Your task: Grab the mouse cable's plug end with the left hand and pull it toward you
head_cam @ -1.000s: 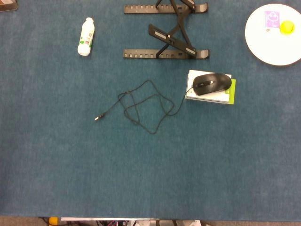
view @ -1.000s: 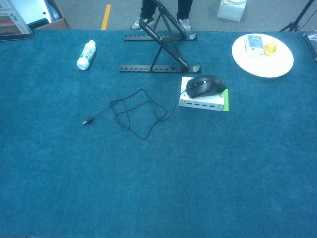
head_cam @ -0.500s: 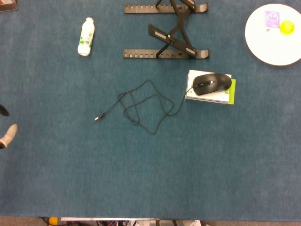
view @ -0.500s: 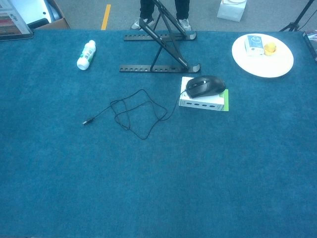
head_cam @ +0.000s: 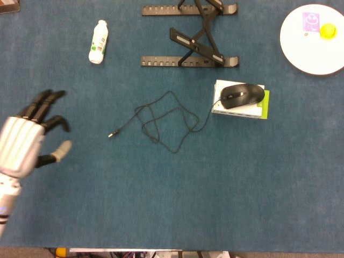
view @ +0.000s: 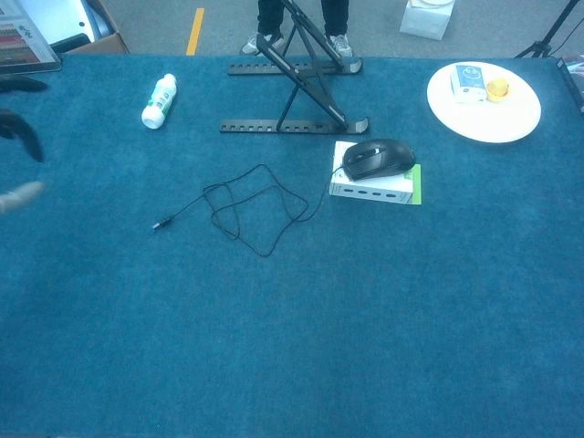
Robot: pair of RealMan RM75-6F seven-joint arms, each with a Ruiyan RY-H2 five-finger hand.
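Note:
A black mouse (head_cam: pixel 243 95) (view: pixel 378 157) sits on a white and green box (head_cam: pixel 262 110) (view: pixel 376 190). Its thin black cable (head_cam: pixel 164 119) (view: pixel 255 205) lies in loose loops on the blue table, ending in the plug (head_cam: pixel 112 134) (view: pixel 161 223) at the lower left of the loops. My left hand (head_cam: pixel 32 134) is at the left side, fingers spread and holding nothing, well left of the plug. In the chest view only its fingertips (view: pixel 20 132) show at the left edge. My right hand is out of sight.
A white bottle (head_cam: pixel 98 41) (view: pixel 159 100) lies at the back left. A black folding stand (head_cam: pixel 191 36) (view: pixel 292 87) stands at the back middle. A white plate (head_cam: pixel 306 48) (view: pixel 484 123) with small items is at the back right.
My left hand has come in from the left edge and moved right toward the plug. The cable and mouse have not moved.

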